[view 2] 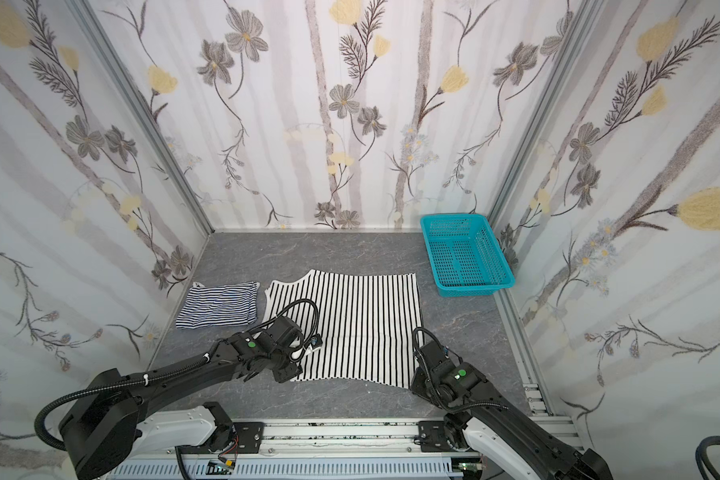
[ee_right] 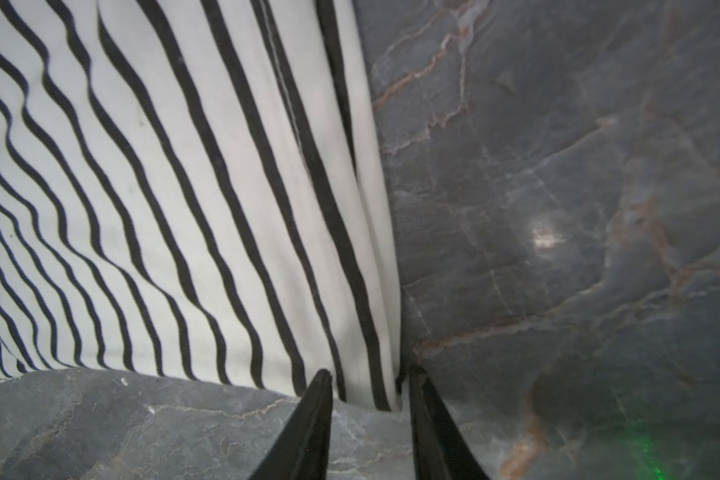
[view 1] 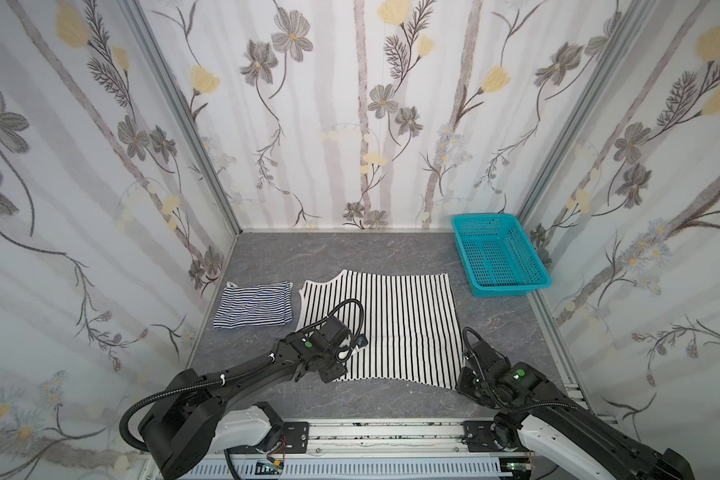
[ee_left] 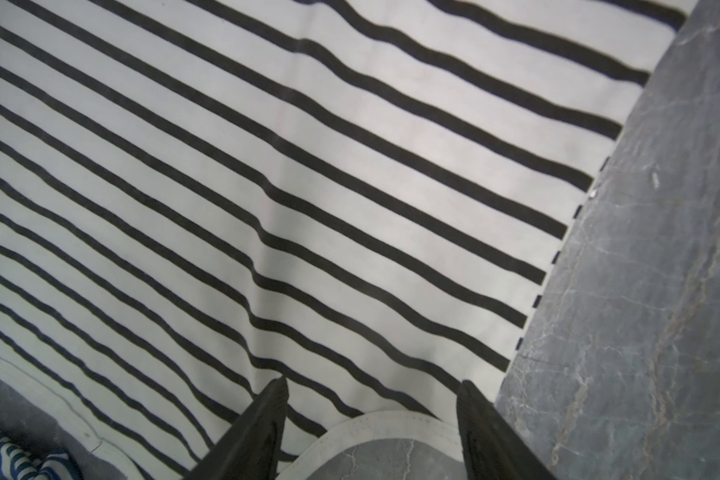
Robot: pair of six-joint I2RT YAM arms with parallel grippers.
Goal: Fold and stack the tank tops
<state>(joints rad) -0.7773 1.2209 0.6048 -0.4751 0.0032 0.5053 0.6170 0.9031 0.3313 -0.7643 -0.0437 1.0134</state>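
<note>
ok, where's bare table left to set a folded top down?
Free: far strip of table between back wall and black-and-white top; patch right of that top, in front of the basket. Crowded: that top's near edge, left gripper and right gripper; its left, navy top.

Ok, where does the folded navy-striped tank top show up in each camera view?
In a top view: the navy-striped tank top lies folded at left, beside the wide-striped tank top.
In a top view: same place.
Left wrist: only a corner shows, off the wide-striped tank top's white trim.
Right wrist: not in it.
Shared landmark: the wide-striped tank top, in all four.
</note>
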